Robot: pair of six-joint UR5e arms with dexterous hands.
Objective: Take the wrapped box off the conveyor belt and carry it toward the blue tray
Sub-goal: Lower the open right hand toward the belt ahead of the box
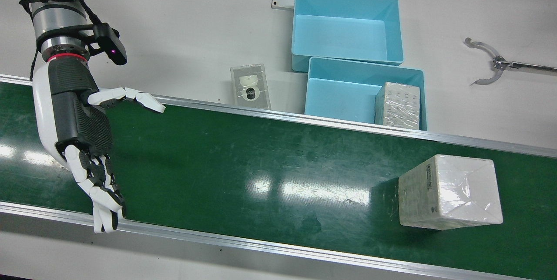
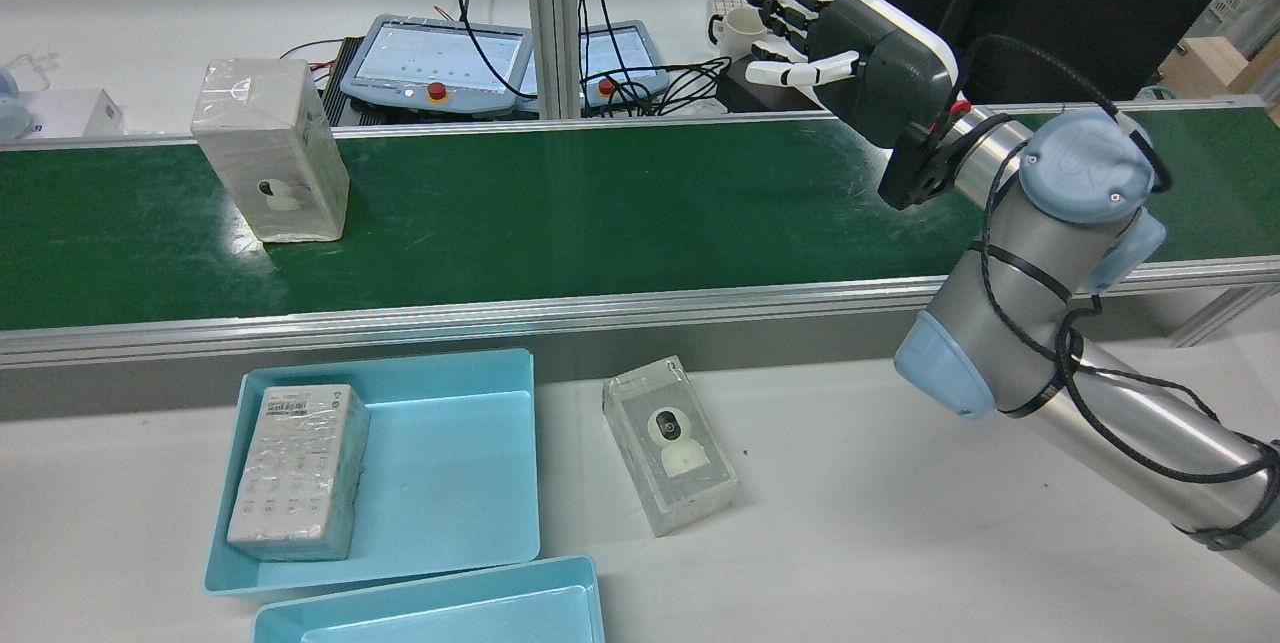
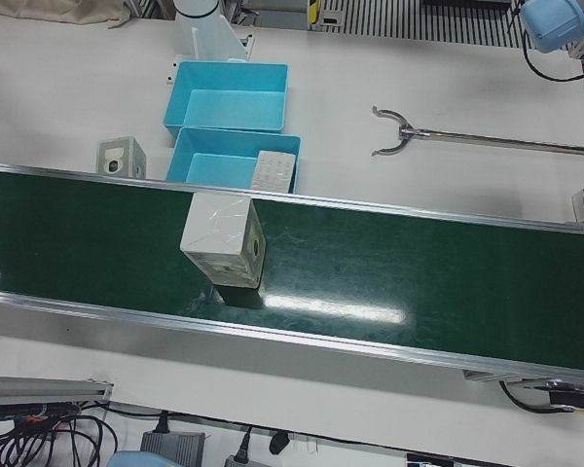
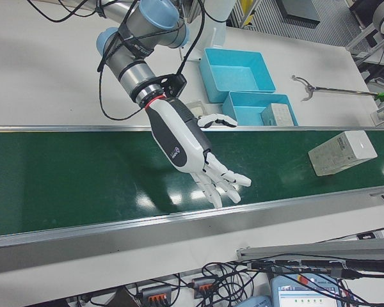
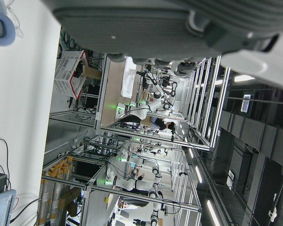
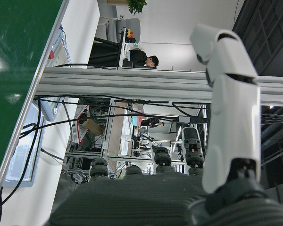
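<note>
The wrapped box [image 1: 450, 193] stands upright on the green conveyor belt [image 1: 243, 158], also in the rear view [image 2: 270, 151] and the left-front view [image 3: 222, 238]. My right hand [image 1: 82, 136] is open and empty, fingers spread, hovering over the belt far along it from the box; it also shows in the rear view [image 2: 860, 53] and the right-front view [image 4: 192, 153]. The blue tray [image 1: 339, 97] sits beside the belt and holds another wrapped box [image 1: 398, 105]. My left hand [image 5: 179, 28] shows only in its own view, fingers apart, holding nothing.
A second blue tray [image 1: 348, 23] sits behind the first. A small clear box with a camera inside [image 1: 250, 86] lies on the white table beside the trays. A metal grabber tool [image 1: 491, 64] lies on the table. Aluminium rails [image 1: 261, 245] edge the belt.
</note>
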